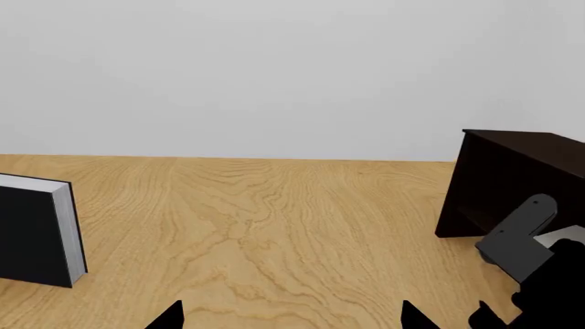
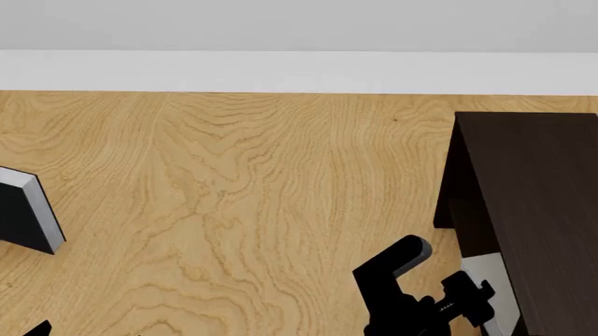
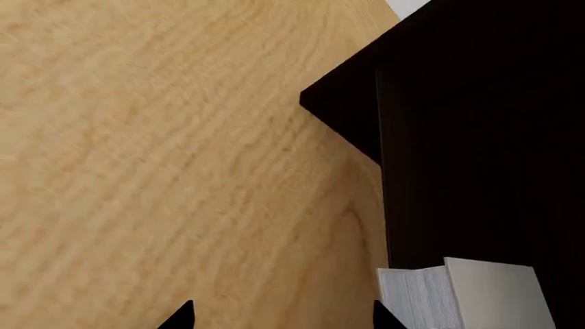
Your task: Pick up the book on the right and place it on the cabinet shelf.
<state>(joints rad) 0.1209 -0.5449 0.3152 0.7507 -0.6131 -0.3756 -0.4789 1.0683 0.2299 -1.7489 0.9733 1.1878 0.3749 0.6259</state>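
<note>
Two books are in view, and only one concerns the task. The light grey book [image 2: 488,283] stands at the right of the table [image 2: 243,196], against the foot of the dark cabinet [image 2: 542,210], apparently inside its open lower bay. The black-covered book [image 2: 26,210] stands far off at the left edge and is not wanted.

Relation governing the next move: the grey book lies just to the outer, cabinet side of the right gripper [image 2: 439,304]. In the right wrist view, its white page edges [image 3: 413,298] and grey cover [image 3: 494,295] sit just beyond one fingertip [image 3: 388,317], not between the two. Its long axis appears to run along the cabinet's side panel, though only a corner shows, so this is uncertain.

Right gripper: fingertips show well apart at the edge of the wrist view, holding nothing. The book is beside the fingers, near but not enclosed, and I cannot tell whether it touches them.

Left gripper [image 1: 292,317]: fingertips likewise spread, empty, over bare table, well apart from the grey book. The right arm is plainly the nearer.

Judgement: the book is already at the cabinet; whether it counts as placed depends on whether that bay is the intended shelf.
</note>
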